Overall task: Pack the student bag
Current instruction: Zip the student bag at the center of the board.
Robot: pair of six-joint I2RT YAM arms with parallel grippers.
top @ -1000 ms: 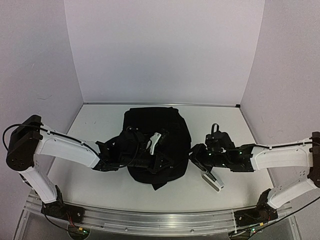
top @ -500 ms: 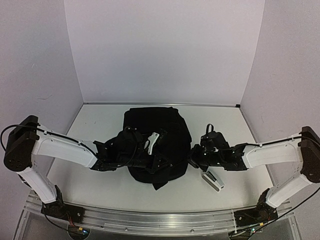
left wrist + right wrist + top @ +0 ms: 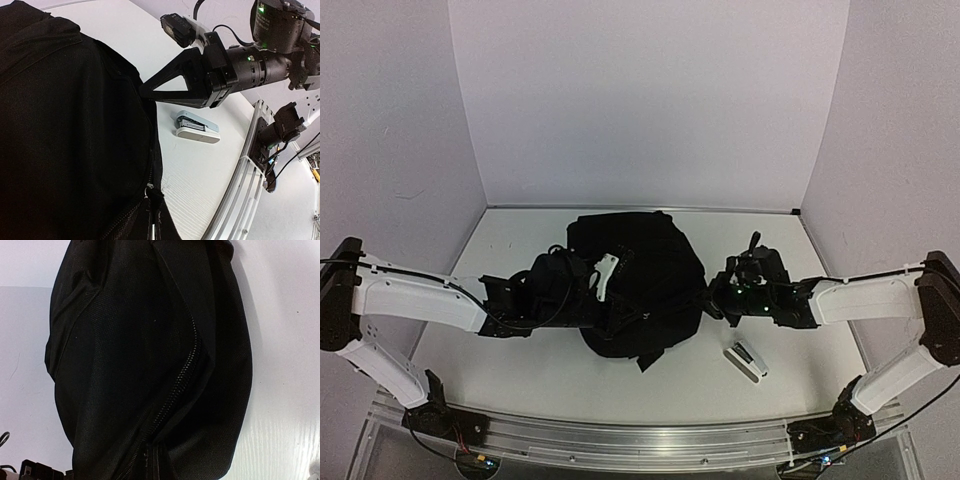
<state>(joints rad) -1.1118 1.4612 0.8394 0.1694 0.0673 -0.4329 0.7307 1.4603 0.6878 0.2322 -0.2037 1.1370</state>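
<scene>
The student bag (image 3: pixel 640 265), a black backpack, lies in the middle of the table. My left gripper (image 3: pixel 625 315) rests on its near side and is shut on the zipper pull tab (image 3: pixel 149 192); its fingertips barely show in the left wrist view. My right gripper (image 3: pixel 708 298) is at the bag's right edge, its shut black fingers (image 3: pixel 170 85) pinching the fabric there. The right wrist view is filled by the bag (image 3: pixel 125 340), with a zipper line (image 3: pixel 180 385) running down to the shut jaws (image 3: pixel 157 462).
A white and silver stapler (image 3: pixel 745 360) lies on the table right of the bag, below the right arm, also seen in the left wrist view (image 3: pixel 197 128). An aluminium rail (image 3: pixel 620 435) runs along the near edge. White walls enclose the back and both sides.
My right gripper has closed and moved a little toward the back wall, at the bag's right edge. My left gripper has pulled leftward.
</scene>
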